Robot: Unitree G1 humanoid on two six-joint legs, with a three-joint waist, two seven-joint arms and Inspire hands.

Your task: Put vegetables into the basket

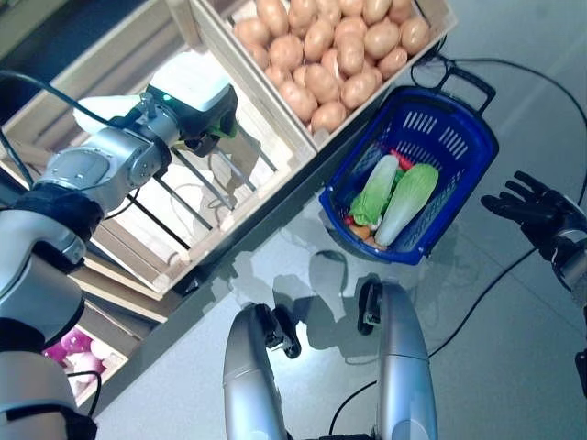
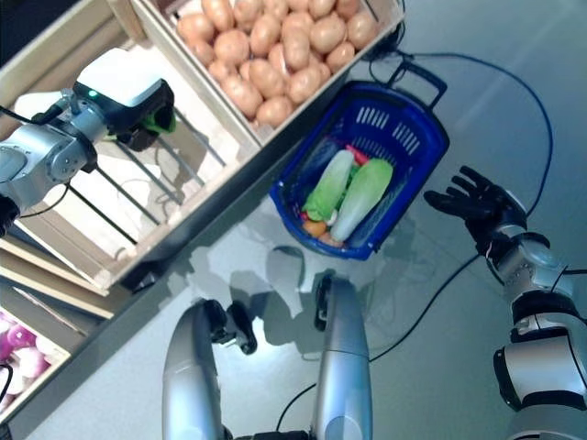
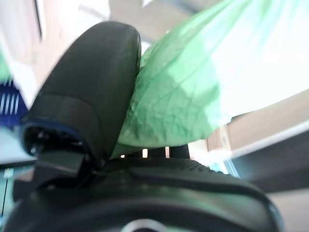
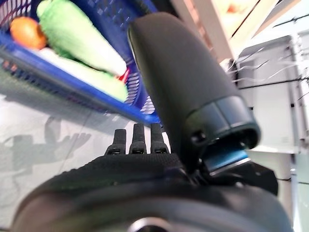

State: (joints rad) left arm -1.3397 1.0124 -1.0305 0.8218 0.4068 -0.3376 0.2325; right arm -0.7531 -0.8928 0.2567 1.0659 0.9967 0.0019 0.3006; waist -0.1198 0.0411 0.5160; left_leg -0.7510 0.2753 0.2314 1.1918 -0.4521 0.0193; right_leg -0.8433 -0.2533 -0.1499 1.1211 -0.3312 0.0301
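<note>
My left hand [image 1: 204, 131] reaches into the slatted wooden crate [image 1: 197, 240] at the upper left. It is curled on a green leafy cabbage [image 3: 193, 87], which presses against the thumb [image 3: 91, 87] in the left wrist view; only a green edge [image 2: 163, 119] shows from the head. The blue plastic basket [image 1: 477, 137] stands on the floor at the centre right. It holds two pale green cabbages [image 1: 396, 197], an orange vegetable [image 4: 26, 31] and something red. To the right of the basket, my right hand [image 2: 477, 202] hovers open with its fingers [image 4: 137, 140] straight and nothing in it.
A crate of potatoes [image 1: 330, 46] sits next to the slatted crate, just above the basket. A lower shelf at the bottom left holds purple-pink vegetables [image 1: 73, 353]. The grey floor [image 1: 495, 348] spreads below and to the right of the basket.
</note>
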